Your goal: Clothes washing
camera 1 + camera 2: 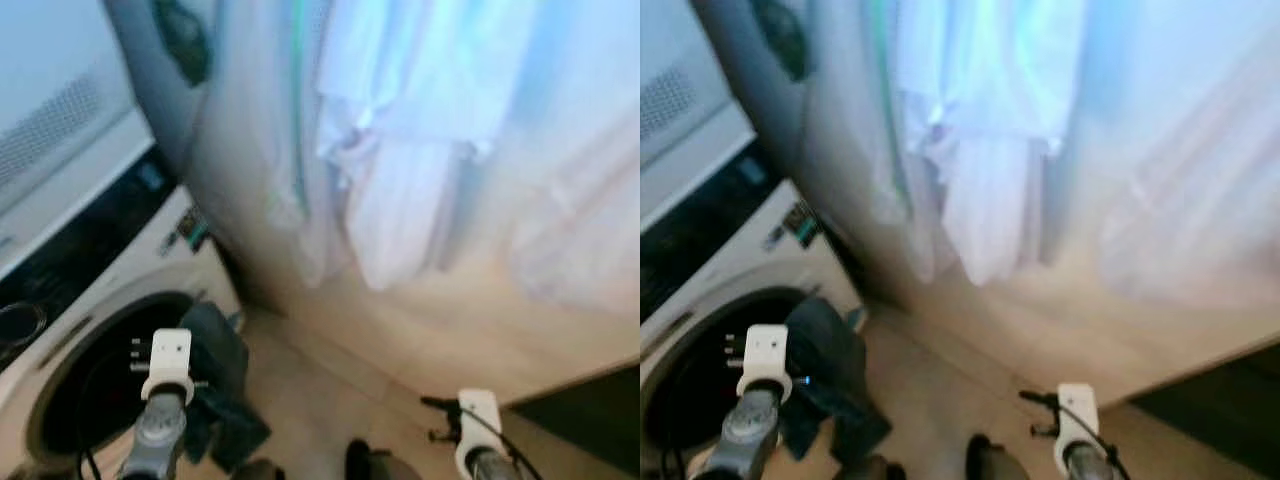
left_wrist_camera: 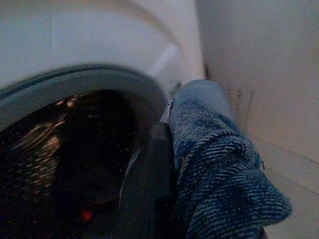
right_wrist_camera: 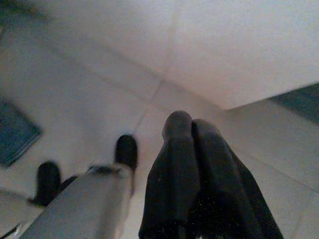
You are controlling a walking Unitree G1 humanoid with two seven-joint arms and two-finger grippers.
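A dark denim garment (image 1: 222, 385) is held by the left tool (image 1: 168, 352), whose fingers are clamped on the cloth; in the left wrist view the denim (image 2: 219, 164) is seen pinched against one black finger (image 2: 149, 184). The garment hangs down from the tool at the right edge of the washer's round opening (image 1: 95, 375), its long axis running downward toward the floor (image 1: 320, 400).

The drum (image 2: 65, 164) lies to the robot's left of the garment and just beside it, so the coming move is judged to turn on carrying the cloth leftward and inward through the opening. The left arm is much the nearer to the washer (image 1: 150, 260).

The right tool (image 3: 192, 174) hangs over the floor, well apart from the washer, its two fingers pressed together with nothing between them.

Pale clothes (image 1: 400, 130) hang above.

A small display is seen on the washer's panel (image 1: 185, 232), but no writing or brand can be read through the blur.
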